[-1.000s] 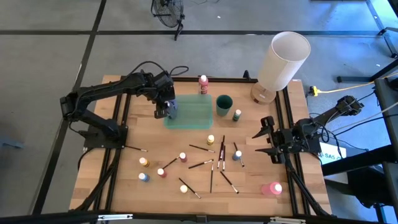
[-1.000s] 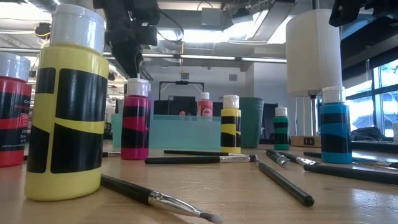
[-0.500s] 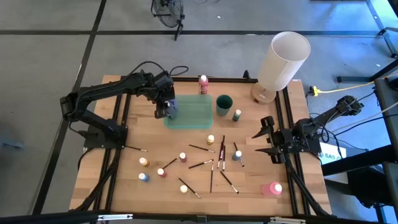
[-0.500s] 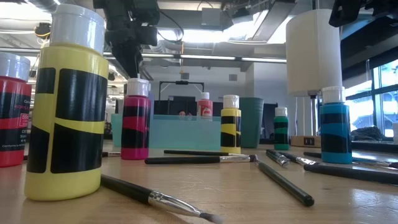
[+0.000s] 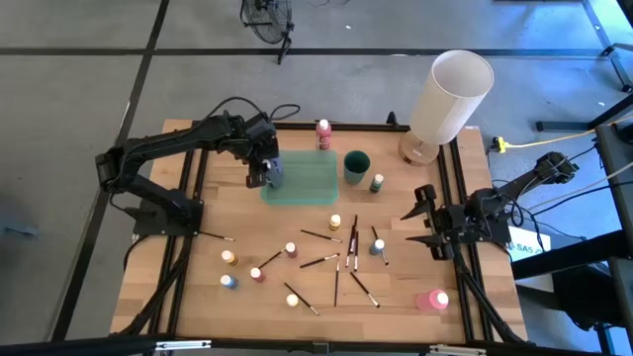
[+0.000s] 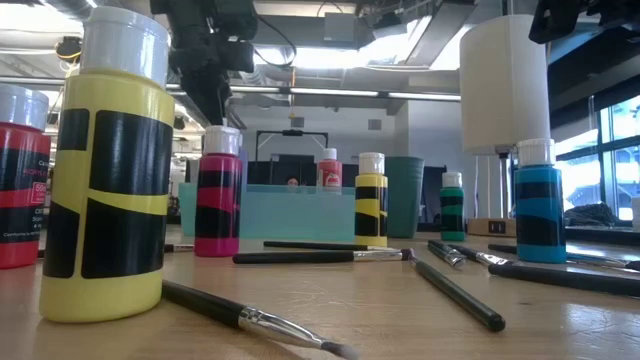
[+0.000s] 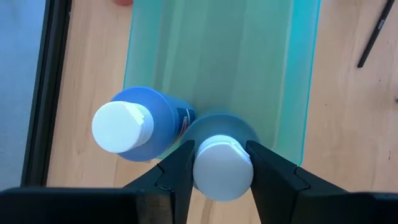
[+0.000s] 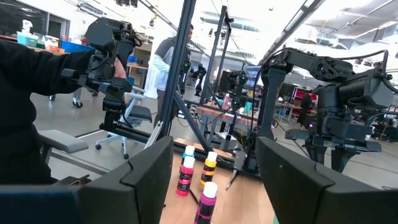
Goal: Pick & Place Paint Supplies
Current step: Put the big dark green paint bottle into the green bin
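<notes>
Left wrist view: my left claw [image 7: 222, 163] grips a rigid, light, slick-sided blue bottle [image 7: 222, 168] by its white cap.

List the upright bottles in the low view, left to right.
Red bottle → big yellow bottle → pink bottle → small red bottle → small yellow bottle → green bottle → blue bottle.

You have ten loose paint bottles [image 5: 335, 222] standing on the surface [image 5: 198, 297], plus two blue bottles [image 7: 158, 115] at the tray [image 5: 312, 178] in the upper middle: twelve in all. Brushes [image 5: 319, 236] number at least eight; the ones overlapping at centre can't be counted exactly. One tray, one green cup [image 5: 356, 165], one white cylinder [image 5: 450, 94].
</notes>
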